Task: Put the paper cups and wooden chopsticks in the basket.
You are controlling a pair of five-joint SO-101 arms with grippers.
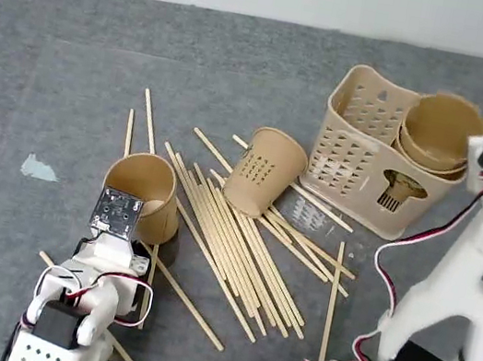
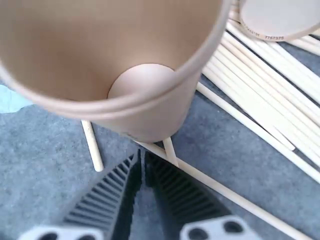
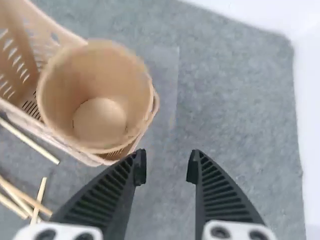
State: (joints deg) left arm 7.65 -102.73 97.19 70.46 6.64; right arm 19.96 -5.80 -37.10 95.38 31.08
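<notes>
My left gripper (image 2: pixel 141 159) has black plastic fingers, matt and ribbed; my right gripper (image 3: pixel 166 167) has the same; my arm shells (image 1: pixel 472 277) are smooth white plastic; the paper cups (image 1: pixel 140 183) are matt tan paper with rolled rims; the chopsticks (image 1: pixel 236 236) are pale bare wood, smooth; the basket (image 1: pixel 358 159) at upper right is beige plastic, faintly shiny; the table (image 1: pixel 56 64) wears grey felt-like cloth, fuzzy and matt.

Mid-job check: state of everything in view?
Left gripper: jaws shut, empty.
Right gripper: jaws open, empty.
Wooden chopsticks: scattered on grey mat.
Beige slotted plastic basket: standing.
Nested brown paper cups: in basket.
Paper cup beside basket: on its side, atop chopsticks.
Paper cup by left gripper: upright, empty.
</notes>
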